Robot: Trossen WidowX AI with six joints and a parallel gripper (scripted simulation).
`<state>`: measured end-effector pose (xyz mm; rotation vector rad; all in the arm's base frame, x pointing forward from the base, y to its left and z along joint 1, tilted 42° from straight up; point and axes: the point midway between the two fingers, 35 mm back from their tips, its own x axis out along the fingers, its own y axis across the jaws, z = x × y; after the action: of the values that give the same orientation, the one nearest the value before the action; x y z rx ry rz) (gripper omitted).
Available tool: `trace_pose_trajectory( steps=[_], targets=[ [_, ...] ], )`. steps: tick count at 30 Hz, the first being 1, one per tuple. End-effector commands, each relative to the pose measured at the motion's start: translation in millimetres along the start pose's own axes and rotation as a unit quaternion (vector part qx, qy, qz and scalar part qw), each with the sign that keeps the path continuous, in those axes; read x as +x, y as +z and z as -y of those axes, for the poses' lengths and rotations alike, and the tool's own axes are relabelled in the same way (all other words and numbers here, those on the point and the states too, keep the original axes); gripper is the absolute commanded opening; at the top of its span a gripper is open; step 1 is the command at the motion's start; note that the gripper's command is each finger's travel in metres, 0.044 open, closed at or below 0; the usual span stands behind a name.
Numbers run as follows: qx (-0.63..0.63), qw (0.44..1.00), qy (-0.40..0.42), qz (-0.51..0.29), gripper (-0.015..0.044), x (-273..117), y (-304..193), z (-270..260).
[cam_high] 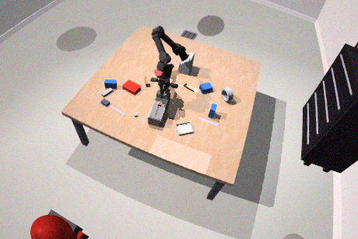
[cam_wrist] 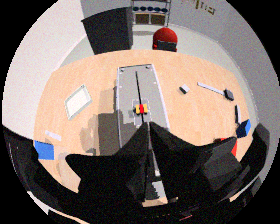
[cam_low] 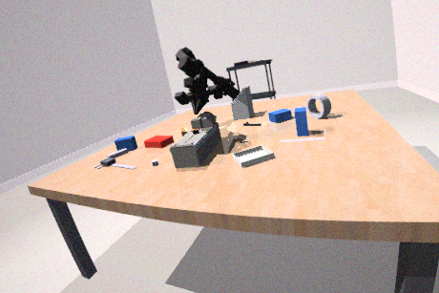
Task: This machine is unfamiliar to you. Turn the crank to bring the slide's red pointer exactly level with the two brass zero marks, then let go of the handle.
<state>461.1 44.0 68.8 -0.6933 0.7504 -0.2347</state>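
The machine, a long grey box (cam_high: 156,122) (cam_low: 186,157) (cam_wrist: 129,82), stands on the table with a slotted top. Its red pointer (cam_high: 159,103) (cam_low: 195,131) (cam_wrist: 142,108) sits at the slot; in the wrist view yellow brass shows on both sides of it and looks about level with it, but the exact alignment is too small to tell. A dark round part (cam_low: 206,116) rises at the machine's far end. My gripper (cam_low: 197,113) (cam_wrist: 148,125) is shut and empty, pointing down above that end. The crank handle is not clearly visible; in the wrist view the fingers hide that end.
A white tray (cam_high: 184,128) (cam_low: 254,156) (cam_wrist: 78,101) lies beside the machine. A red block (cam_high: 131,87) (cam_low: 158,141), blue blocks (cam_high: 110,83) (cam_high: 206,88) (cam_low: 302,121), a grey ring (cam_high: 226,95) (cam_low: 319,107) and a grey wedge (cam_high: 186,65) (cam_low: 242,106) stand around on the table.
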Motion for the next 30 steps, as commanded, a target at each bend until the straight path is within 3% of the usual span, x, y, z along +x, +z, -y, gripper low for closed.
trace_pose_trajectory(
  steps=[1, 13, 30],
  targets=[
    [0.0, 1.0, 0.0, 0.0, 0.0, 0.0, 0.0, 0.1],
    [0.0, 1.0, 0.0, 0.0, 0.0, 0.0, 0.0, 0.0],
    [0.0, 1.0, 0.0, 0.0, 0.044, 0.0, 0.0, 0.0]
  ],
)
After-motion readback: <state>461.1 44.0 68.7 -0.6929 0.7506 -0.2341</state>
